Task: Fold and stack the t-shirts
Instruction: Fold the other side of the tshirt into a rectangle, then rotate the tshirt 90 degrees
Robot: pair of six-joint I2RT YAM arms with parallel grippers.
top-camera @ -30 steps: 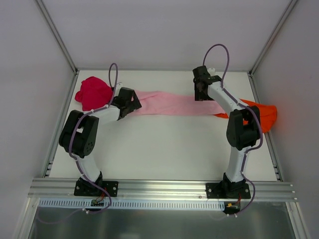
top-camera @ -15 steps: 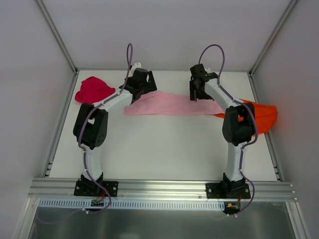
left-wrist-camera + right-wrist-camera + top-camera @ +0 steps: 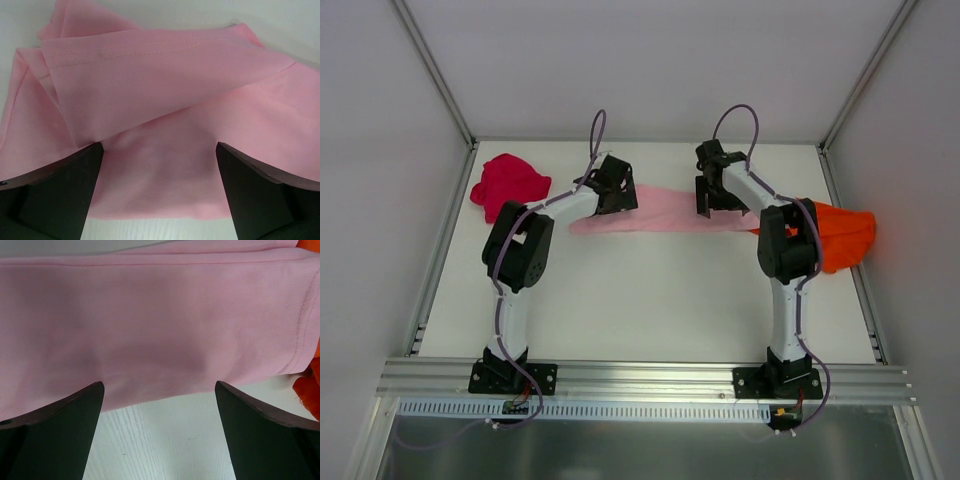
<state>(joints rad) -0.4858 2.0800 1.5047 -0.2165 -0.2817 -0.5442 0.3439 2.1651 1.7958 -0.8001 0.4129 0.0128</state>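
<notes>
The light pink t-shirt (image 3: 665,212) lies in a long band across the far part of the table. My left gripper (image 3: 618,200) is open over its left end, where a flap of pink cloth (image 3: 150,75) lies folded over; the fingers (image 3: 60,190) straddle the cloth without closing on it. My right gripper (image 3: 711,200) is open over the right part of the pink shirt (image 3: 150,315), at its near edge. The crimson t-shirt (image 3: 510,183) lies bunched at the far left. The orange t-shirt (image 3: 840,235) lies bunched at the right, partly under the pink shirt's end, and also shows in the right wrist view (image 3: 311,390).
The white table (image 3: 640,300) is boxed in by white walls with metal frame posts at left, right and back. An aluminium rail (image 3: 640,378) carrying both arm bases runs along the near edge.
My left gripper has moved right and farther back, from beside the crimson shirt to over the pink shirt's left end. The right gripper has shifted slightly left. The pink shirt's left end still lies partly hidden under my left arm.
</notes>
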